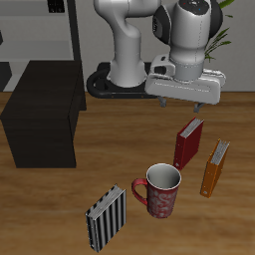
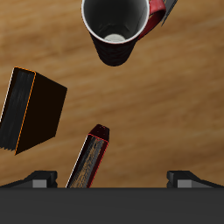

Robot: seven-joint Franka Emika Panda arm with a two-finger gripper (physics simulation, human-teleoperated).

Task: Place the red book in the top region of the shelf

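Note:
The red book [image 1: 188, 142] stands upright on the wooden table, a thin dark-red hardcover with pale page edges. It also shows in the wrist view [image 2: 92, 157], close below the gripper. My gripper [image 1: 183, 105] hangs above the red book and slightly farther back, open and empty. In the wrist view the gripper [image 2: 112, 180] has its fingertips [image 2: 35, 179] wide apart, with the book's top edge between them but off centre. The shelf [image 1: 45, 120], a low matte black box, stands well away to the side, toward the table's back.
An orange book [image 1: 214, 167] [image 2: 31, 109] stands close beside the red book. A red patterned mug [image 1: 159, 189] [image 2: 115, 26] sits nearer the front edge. A black-and-white striped book [image 1: 106, 217] stands near the front. A tall grey rack [image 1: 60, 30] is behind the shelf.

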